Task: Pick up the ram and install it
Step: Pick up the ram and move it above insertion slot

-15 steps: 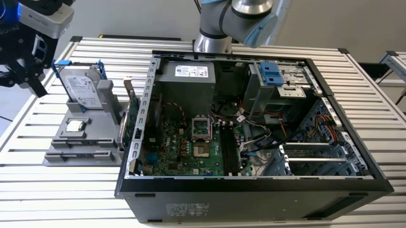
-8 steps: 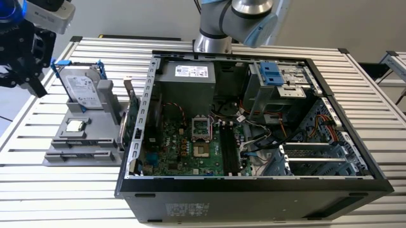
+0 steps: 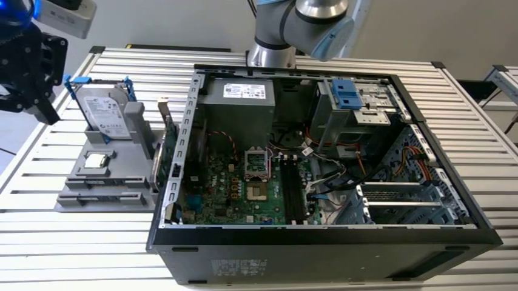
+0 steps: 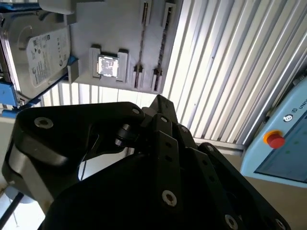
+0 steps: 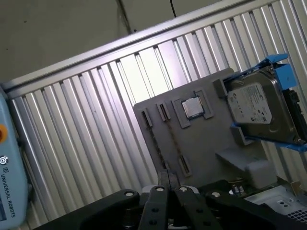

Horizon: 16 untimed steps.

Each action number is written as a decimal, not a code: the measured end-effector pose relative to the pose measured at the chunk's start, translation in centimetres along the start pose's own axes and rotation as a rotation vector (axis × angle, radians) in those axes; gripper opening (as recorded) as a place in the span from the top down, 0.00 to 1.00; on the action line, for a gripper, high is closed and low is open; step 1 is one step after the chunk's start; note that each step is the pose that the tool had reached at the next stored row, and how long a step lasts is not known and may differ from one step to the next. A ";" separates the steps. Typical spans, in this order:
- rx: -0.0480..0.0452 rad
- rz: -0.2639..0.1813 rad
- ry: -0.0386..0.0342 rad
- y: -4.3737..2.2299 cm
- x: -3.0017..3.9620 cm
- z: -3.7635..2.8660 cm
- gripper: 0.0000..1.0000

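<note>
The closed claw (image 5: 164, 178) hangs well apart from the upright ram (image 3: 168, 154).

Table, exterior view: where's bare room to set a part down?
Bare slats between the grey holder and the near edge; a strip past the computer case on the exterior view's right. Crowded: holder, carrying hard drive and processor.

bright even light. strong glare on the counter (image 4: 230, 57) slats in the second wrist view, end effector (image 4: 160, 103) near-black there. computer case (image 3: 324, 259) interior shadowed in the exterior view.
</note>
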State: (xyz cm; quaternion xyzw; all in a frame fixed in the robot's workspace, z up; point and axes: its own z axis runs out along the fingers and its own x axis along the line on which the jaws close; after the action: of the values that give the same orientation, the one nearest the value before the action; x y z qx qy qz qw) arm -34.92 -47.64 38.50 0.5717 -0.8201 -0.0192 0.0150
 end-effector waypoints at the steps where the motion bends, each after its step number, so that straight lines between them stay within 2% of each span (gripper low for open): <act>1: 0.0000 -0.009 0.0004 0.00 0.00 0.00 1.00; 16: 0.0007 -0.190 0.0092 0.00 0.00 0.00 1.00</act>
State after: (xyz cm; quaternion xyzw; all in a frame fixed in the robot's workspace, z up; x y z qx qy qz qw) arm -34.92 -47.65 38.50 0.6471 -0.7620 -0.0176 0.0166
